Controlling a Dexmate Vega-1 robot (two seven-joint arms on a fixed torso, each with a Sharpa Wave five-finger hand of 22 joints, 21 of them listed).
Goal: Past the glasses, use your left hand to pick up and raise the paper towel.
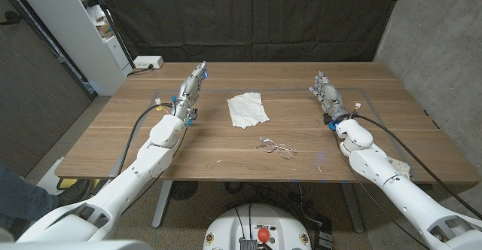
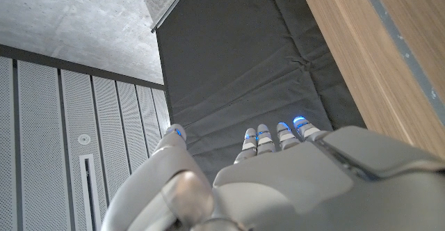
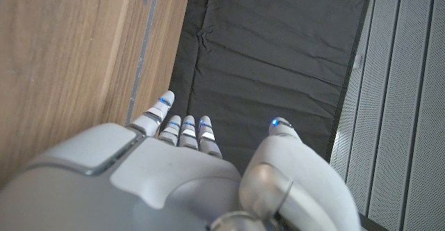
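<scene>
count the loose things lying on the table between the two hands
2. A crumpled paper towel lies mid-table, nearer the left hand. A pair of glasses lies closer to the robot, slightly toward the right hand.

On the bench (image 1: pixel 392 141): one paper towel (image 1: pixel 248 109), one pair of glasses (image 1: pixel 276 147) at its 5 o'clock, and two hands: left (image 1: pixel 193 83), right (image 1: pixel 326 92).
</scene>
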